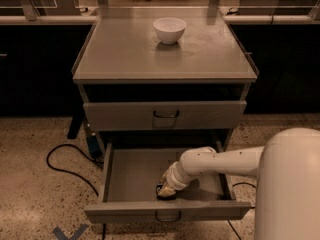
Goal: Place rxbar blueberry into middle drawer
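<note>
**Gripper [167,188] hanging low in the open middle drawer [112,179]**

The rxbar blueberry [164,194] is down at the drawer floor, at the gripper's fingers. I cannot tell whether the gripper is clamping it. A white bowl [169,30] is sitting on the counter [125,49] well behind the gripper. The arm [225,161] is stretching away to its right.

Speckled terrazzo floor [35,209]; black cable [48,159] looping left; dark counters [35,64] behind; blue tape mark [67,232]; warm dim light
</note>
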`<state>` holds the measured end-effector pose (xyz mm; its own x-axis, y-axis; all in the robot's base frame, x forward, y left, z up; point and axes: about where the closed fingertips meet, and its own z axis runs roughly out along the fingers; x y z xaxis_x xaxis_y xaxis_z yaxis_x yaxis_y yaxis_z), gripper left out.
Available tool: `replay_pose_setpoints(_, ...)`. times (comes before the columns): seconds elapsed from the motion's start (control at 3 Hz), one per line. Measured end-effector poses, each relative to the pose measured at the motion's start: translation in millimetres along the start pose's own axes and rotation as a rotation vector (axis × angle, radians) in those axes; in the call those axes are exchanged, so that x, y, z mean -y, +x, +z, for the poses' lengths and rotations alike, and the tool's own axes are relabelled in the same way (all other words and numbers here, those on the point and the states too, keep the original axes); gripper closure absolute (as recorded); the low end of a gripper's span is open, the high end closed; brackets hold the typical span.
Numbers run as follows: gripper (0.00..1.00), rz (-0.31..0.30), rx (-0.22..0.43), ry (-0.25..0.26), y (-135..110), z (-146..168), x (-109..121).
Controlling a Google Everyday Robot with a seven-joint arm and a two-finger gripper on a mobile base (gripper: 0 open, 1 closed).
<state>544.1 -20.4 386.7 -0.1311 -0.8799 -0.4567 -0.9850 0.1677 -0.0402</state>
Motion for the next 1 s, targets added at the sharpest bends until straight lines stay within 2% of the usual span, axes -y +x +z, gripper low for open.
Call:
replay_pose_setpoints(0.33,1.0,0.0,0.0,0.0,-0.1,0.1,0.0)
replay_pose_setpoints(0.67,0.81,0.0,0.0,0.0,-0.1,0.2,-0.1)
replay_pose_setpoints(1.0,0.58,0.0,0.0,0.0,-0.1,0.2,-0.1)
